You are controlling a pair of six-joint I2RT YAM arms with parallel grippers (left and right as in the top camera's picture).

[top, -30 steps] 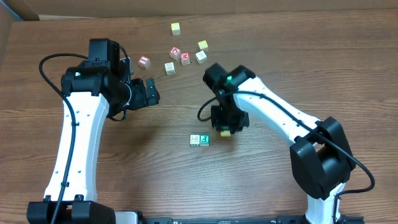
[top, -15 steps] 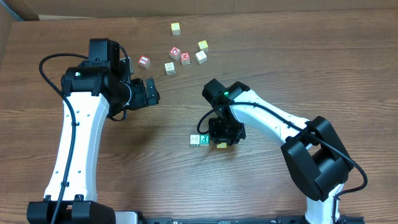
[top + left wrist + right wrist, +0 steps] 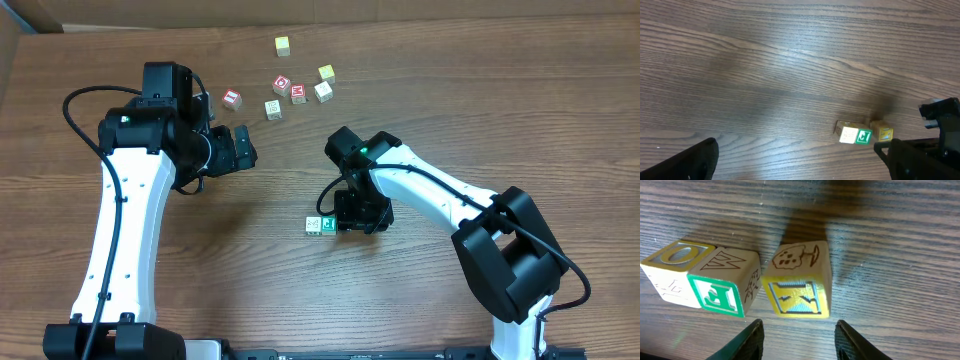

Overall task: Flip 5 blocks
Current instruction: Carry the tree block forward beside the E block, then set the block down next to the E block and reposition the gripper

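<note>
I read the yellow block (image 3: 797, 282) as yellow-framed, its letter yellow over blue stripes, with a brown line-drawn tree on bare wood on top. Green block (image 3: 720, 292): green frame, green letter on white, brown zigzag outline above. Pale block (image 3: 675, 260): yellow-rimmed "O". Red-faced block (image 3: 232, 98): red, pale mark. Table (image 3: 900, 255): dark brown woodgrain.
</note>
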